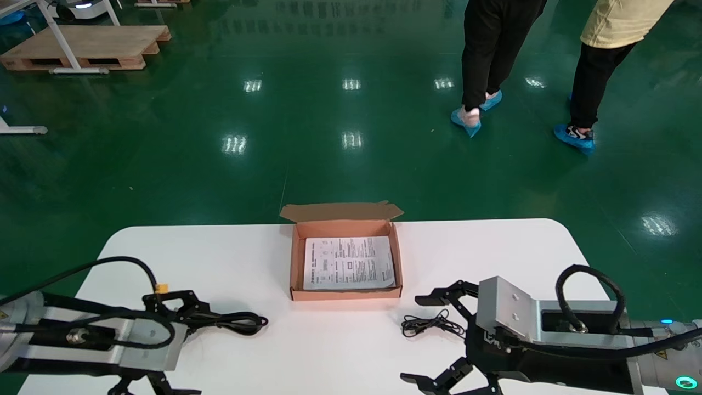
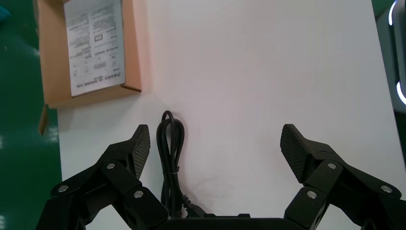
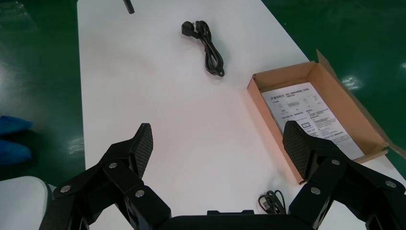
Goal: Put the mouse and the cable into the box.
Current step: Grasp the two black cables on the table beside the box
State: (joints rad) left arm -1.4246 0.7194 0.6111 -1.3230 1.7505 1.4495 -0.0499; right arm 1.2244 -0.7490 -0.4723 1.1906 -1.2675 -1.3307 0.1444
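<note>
An open cardboard box stands at the table's middle with a printed sheet lying flat inside. A thick coiled black cable lies left of the box, just ahead of my open left gripper. In the left wrist view this cable lies close by one finger of that gripper, untouched. A thin bundled black cable lies right of the box, between the fingers of my open right gripper, and shows near the gripper's base. No mouse shows in any view.
The white table has rounded corners, and its far edge runs just behind the box. Two people stand on the green floor beyond. A wooden pallet lies far left. The box and thick cable show in the right wrist view.
</note>
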